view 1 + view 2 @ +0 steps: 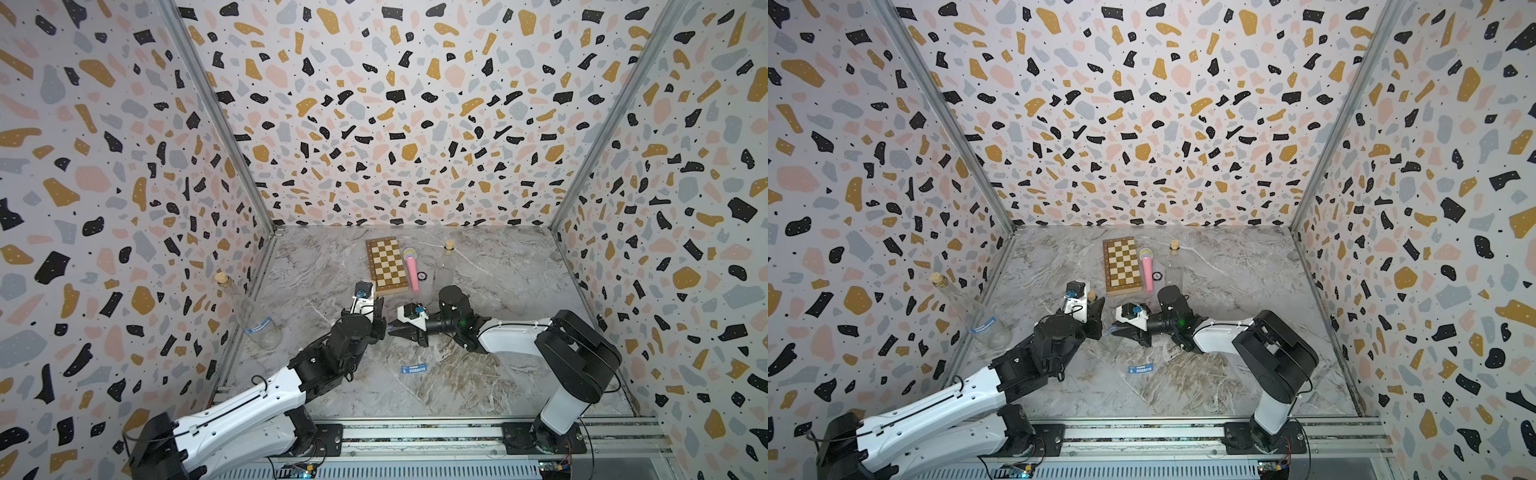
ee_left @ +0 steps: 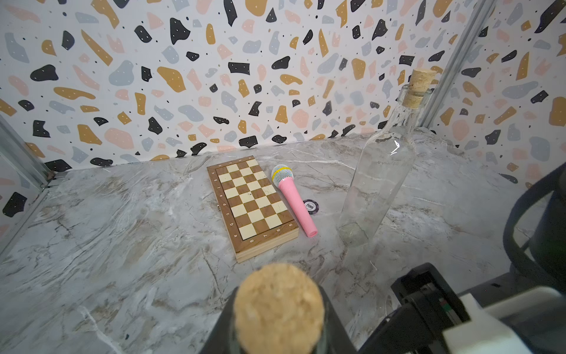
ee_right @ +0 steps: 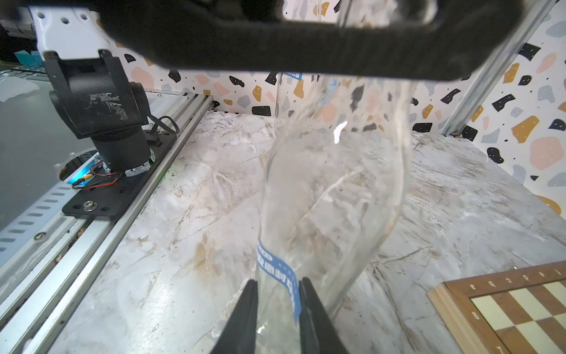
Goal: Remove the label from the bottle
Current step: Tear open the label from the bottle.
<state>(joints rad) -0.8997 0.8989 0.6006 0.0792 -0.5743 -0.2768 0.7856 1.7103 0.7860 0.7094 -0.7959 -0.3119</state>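
In both top views the left claw (image 1: 1096,311) stands over the middle of the table (image 1: 498,374), clamped on the neck of the bottle (image 3: 330,184). A cork (image 1: 1091,296) shows at the claw's tip, but the glass is hard to trace from above. The right claw (image 1: 390,330) lies level and points straight at the left one. Judged purpose: one arm steadies the bottle while the other works its side. A loose label (image 1: 413,368) lies flat on the table nearer the rail. A second bottle (image 1: 259,322), blue-banded, stands near the left wall, well apart from both arms. The left wrist view shows the cork close up between dark fingers, which confirms a grip high on the neck that leaves the body clear. Beyond it are a chessboard (image 2: 251,202), a pink microphone (image 2: 295,199) and an unlabelled bottle (image 2: 379,171), all untouched. The right wrist view shows the bottle hanging under the left claw's black body. The blue label (image 3: 277,272) sits low on the glass, between the right claw's fingertips (image 3: 252,294). These stand narrowly apart on either side of the strip. They do not pinch it yet. The label has not yet been removed.
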